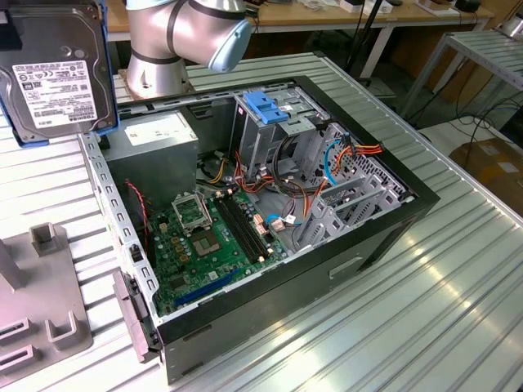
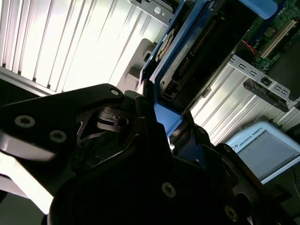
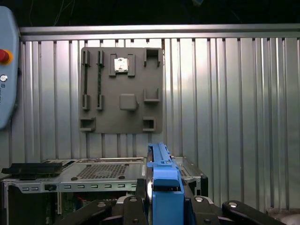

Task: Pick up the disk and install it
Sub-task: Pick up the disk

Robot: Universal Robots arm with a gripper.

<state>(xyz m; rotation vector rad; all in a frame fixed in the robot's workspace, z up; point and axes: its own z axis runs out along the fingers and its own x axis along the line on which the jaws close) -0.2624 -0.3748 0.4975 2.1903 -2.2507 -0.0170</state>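
**Disk clamped in the pincer, held clear of the open case**

The ribbed metal table spreads out well below the pincer. On it stands the open computer case. In the first wrist view its perforated top edge lies just past the pincer's tips.

The grey robot arm, with a pale blue joint cap, rises behind the case, to the exterior view's right of the pincer's load.

A flat grey fixture plate with raised pockets lies on the table beyond the case, farther out from the pincer.

Inside the case, a grey metal box with a white sticker sits in the corner nearest the pincer's load. The green motherboard lies farther off. A pale blue teach pendant rests on the table off to one side of the pincer.

The pincer is closed on the disk. In both wrist views its black jaws press on either side of the blue carrier, which runs out edge-on ahead of them. In the exterior view the disk is up in the air, near upright, with its white label facing the camera. It is apart from the case.

A small blue tab tops a silver cage in the case, well apart from the pincer.
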